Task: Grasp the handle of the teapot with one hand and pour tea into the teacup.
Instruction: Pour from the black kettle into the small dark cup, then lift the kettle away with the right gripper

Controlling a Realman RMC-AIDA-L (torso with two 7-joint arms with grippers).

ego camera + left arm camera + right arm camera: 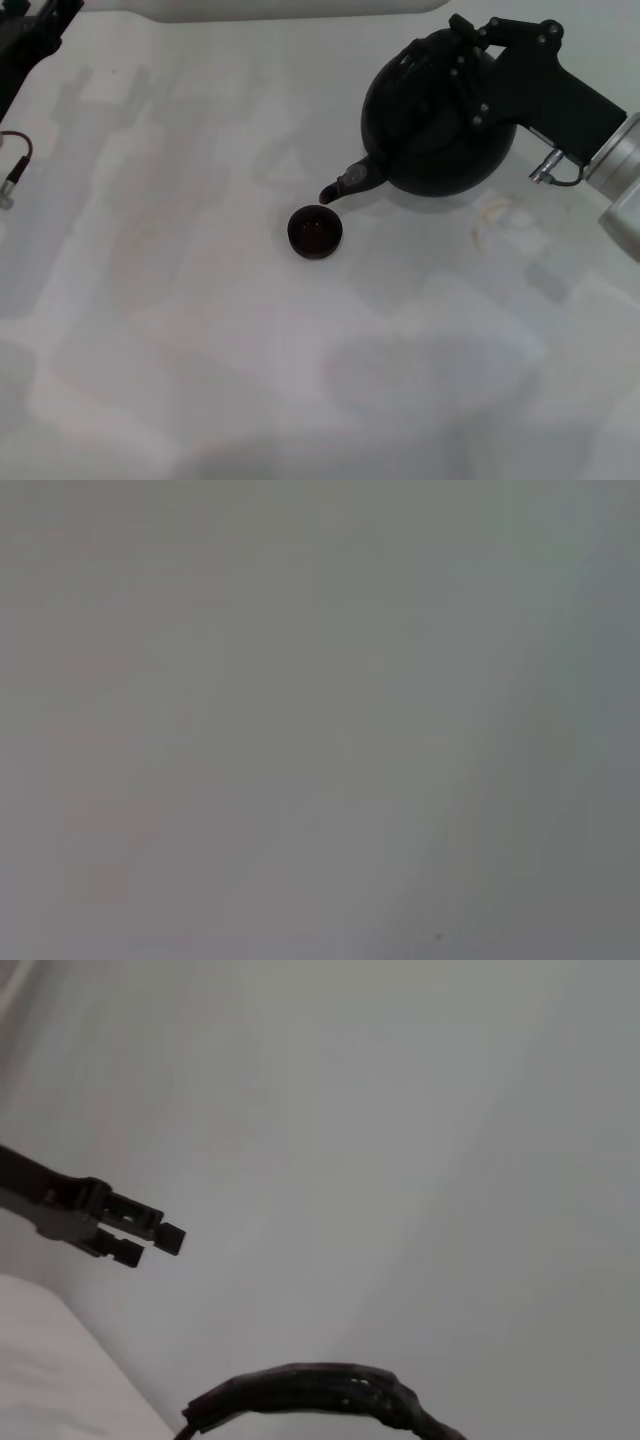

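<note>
Already the teapot is seen lifted and tilted, its spout dipped toward the teacup, which sits just beyond the spout tip at about seven o'clock from the pot. No stream of tea can be made out, so the grasp and the carry are judged done, while the pour itself is judged barely begun or not yet begun. The handle is held at the pot's top by the right gripper, whose fingers are closed upon it; the arm enters from three o'clock. More tilt would seem to be needed. The left gripper is parked at ten o'clock, well apart, with fingers wide open in the right wrist view.
</note>
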